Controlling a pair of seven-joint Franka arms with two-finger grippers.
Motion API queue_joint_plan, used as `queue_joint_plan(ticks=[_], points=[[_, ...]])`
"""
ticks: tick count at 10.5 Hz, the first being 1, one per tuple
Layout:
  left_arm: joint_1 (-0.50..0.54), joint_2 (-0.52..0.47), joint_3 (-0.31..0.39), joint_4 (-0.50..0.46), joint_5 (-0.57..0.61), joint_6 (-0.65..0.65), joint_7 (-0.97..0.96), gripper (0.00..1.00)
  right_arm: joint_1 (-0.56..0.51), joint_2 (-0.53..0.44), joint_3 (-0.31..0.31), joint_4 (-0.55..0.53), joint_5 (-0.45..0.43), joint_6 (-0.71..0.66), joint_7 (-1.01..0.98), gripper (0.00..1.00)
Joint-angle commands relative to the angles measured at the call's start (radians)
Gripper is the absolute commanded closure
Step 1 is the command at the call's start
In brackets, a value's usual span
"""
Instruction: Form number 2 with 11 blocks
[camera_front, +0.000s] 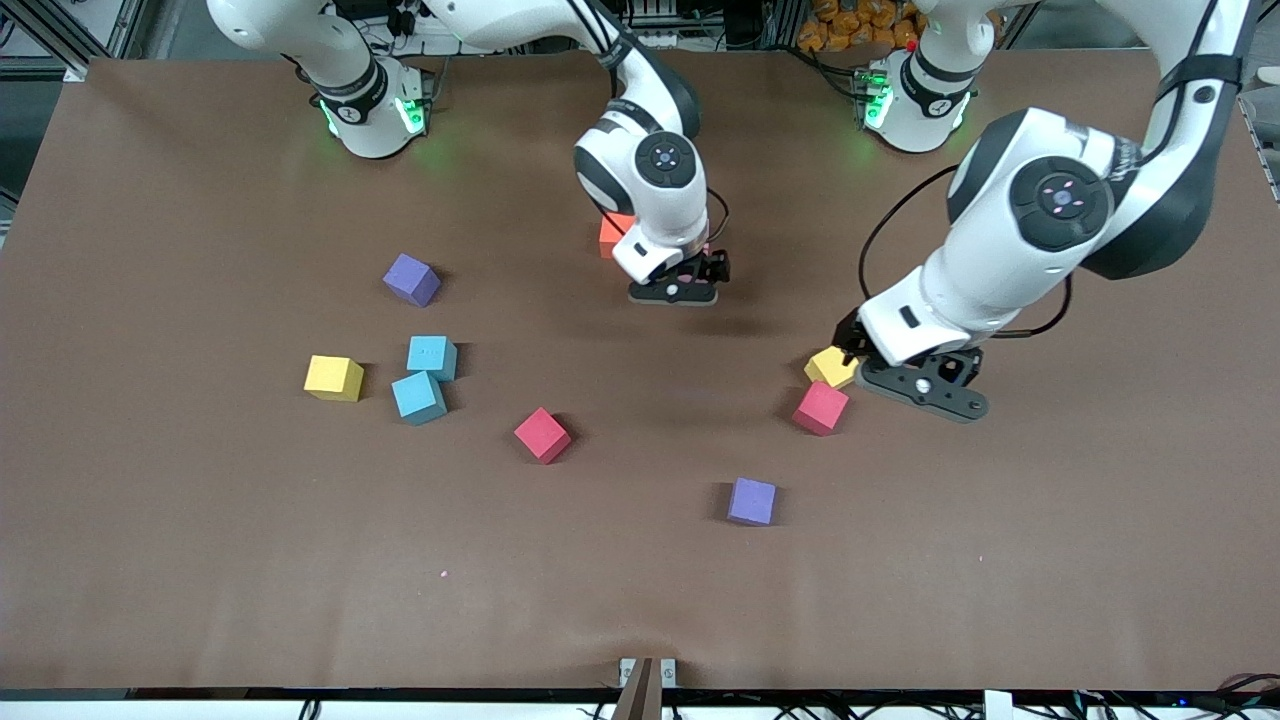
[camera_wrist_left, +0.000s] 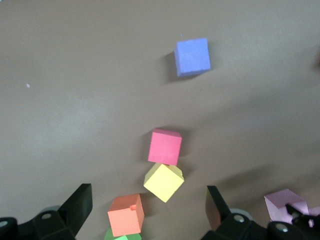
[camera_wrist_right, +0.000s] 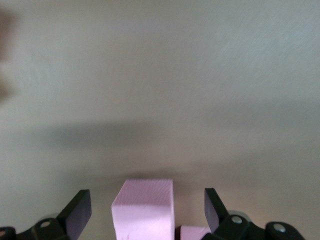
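You face a wide brown tabletop (camera_front: 200, 560) where the number 2 is barely begun: the small matte foam blocks lie scattered, among them two blue cubes (camera_front: 425, 378). Your right end effector (camera_wrist_right: 147, 210), low beside an orange cube (camera_front: 612, 235), is spread wide above a pink cube (camera_wrist_right: 144, 210). Your left end effector (camera_wrist_left: 149, 212) hangs wide open over a yellow cube (camera_wrist_left: 163, 182).

We can't make out any readable text, labels, brands or numbers anywhere on the table or arms.
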Motion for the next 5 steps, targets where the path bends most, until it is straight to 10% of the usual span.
queue_joint_plan(ticks=[1, 5], points=[[-0.004, 0.089, 0.001, 0.033, 0.028, -0.01, -0.02, 0.0, -0.02, -0.016, -0.058, -0.009, -0.002, -0.011, -0.094, 0.0], [-0.047, 0.15, 0.001, 0.024, 0.084, 0.005, -0.14, 0.0, -0.179, -0.013, -0.065, 0.014, -0.002, -0.012, -0.41, 0.0]])
